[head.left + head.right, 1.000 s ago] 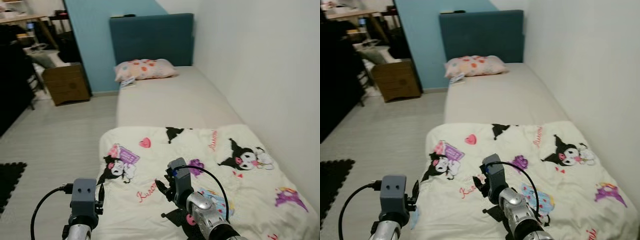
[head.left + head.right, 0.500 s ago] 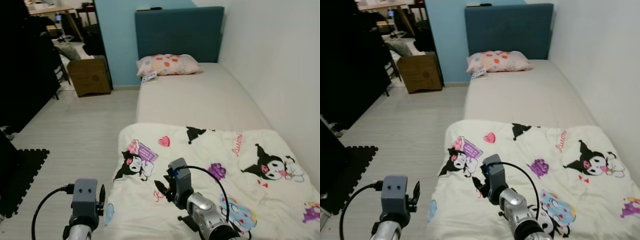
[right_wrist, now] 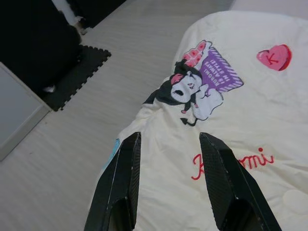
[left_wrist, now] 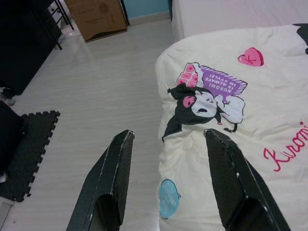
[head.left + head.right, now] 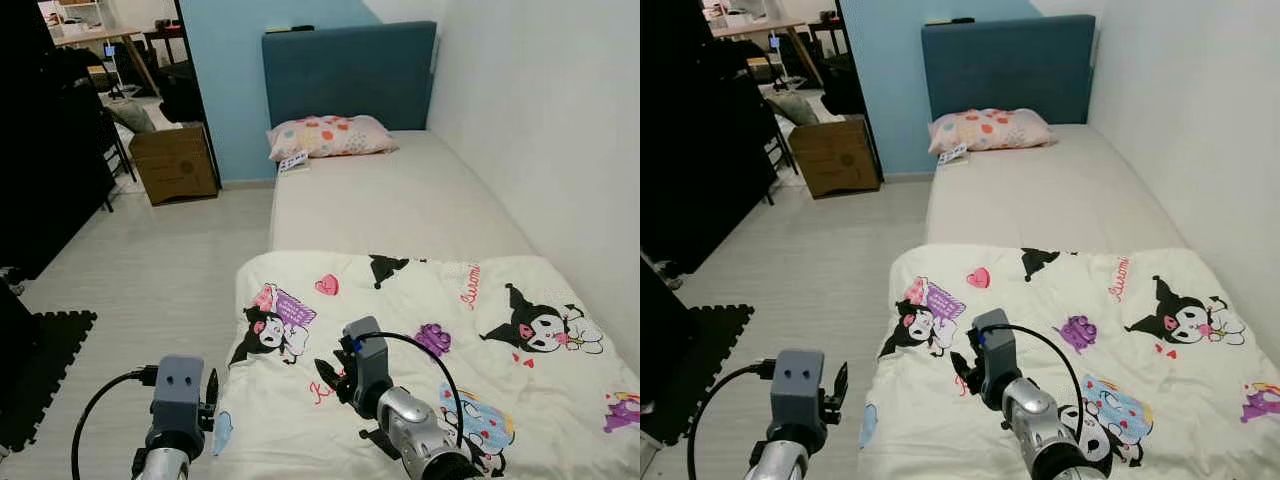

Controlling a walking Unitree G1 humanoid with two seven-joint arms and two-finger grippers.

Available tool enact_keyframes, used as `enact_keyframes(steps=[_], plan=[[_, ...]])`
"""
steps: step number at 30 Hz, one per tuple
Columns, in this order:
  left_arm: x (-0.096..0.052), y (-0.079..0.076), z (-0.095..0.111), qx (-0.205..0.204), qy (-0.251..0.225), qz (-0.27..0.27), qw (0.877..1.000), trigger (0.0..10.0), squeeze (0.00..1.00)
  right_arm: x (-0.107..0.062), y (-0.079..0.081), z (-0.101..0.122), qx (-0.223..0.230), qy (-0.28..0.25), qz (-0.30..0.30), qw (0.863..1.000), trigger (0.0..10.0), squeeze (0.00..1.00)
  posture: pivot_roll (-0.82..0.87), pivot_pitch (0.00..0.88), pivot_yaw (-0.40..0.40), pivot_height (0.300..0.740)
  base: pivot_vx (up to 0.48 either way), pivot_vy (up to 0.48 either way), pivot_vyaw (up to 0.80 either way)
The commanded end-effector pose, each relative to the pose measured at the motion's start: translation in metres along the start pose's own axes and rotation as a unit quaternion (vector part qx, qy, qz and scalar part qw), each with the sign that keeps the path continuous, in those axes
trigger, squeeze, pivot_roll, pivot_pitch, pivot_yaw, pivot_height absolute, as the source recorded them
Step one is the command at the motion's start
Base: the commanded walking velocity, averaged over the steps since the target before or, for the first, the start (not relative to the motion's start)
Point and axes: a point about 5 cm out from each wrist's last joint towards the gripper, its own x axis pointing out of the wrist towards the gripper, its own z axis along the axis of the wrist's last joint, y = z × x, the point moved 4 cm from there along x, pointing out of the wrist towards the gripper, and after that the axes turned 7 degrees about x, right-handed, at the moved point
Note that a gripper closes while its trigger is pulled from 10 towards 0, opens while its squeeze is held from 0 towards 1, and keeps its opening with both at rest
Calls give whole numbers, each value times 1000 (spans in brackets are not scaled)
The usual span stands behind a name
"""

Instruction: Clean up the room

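— Head views first: where is the blanket against the grippers?
— The cartoon-print blanket (image 5: 430, 360) covers the near end of the bed (image 5: 400, 200), draping over its edge. The right gripper (image 5: 965, 372) hangs above the blanket near the red script; the left gripper (image 5: 838, 385) is beside the bed's edge, over the pale wood floor (image 5: 150, 260). The head views show the fingertips beside the wrist housings.

— And farther back?
— A dotted pillow (image 5: 330, 136) lies against the blue headboard (image 5: 345, 70), a small paper item (image 5: 293, 161) just beside it, too small to read. A cardboard box (image 5: 175, 163) stands on the floor, and a black foam mat (image 5: 40, 380) is cut off at the frame edge.

— Left wrist view?
— Fingers (image 4: 113, 178) spread wide, holding nothing; one over the floor, the other over the blanket's edge.

— Right wrist view?
— Fingers (image 3: 120, 183) also spread apart and empty, both above the blanket, not touching it. A dark object beyond the mat cannot be identified
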Motion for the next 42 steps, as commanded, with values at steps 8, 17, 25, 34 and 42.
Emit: enact_keyframes(steps=[8, 17, 25, 34, 42], plan=[[-2, 2, -2, -20, 9, 8, 1000, 10000, 0, 0, 0, -1, -8, 7, 3, 1000, 10000, 0, -51, 0, 6, 740, 0, 0, 0], [-7, 2, -4, -26, 12, 15, 999, 10000, 0, 1, 2, -2, -14, 12, 10, 1000, 10000, 0, -41, 0, -7, 740, 0, 0, 0], [-7, 5, -6, -26, 17, 18, 999, 10000, 0, 2, 0, -3, -20, 21, -4, 1000, 10000, 0, -39, 0, -10, 740, 0, 0, 0], [-8, -1, 2, -28, -2, 1, 1000, 10000, 0, 1, -8, 2, -3, 5, -31, 999, 10000, 0, -40, 0, -3, 740, 0, 351, 0], [-7, 0, 3, -28, -3, 0, 1000, 10000, 0, 1, -9, 3, 1, 3, -35, 999, 10000, 0, -40, 0, 0, 740, 0, 480, 0]])
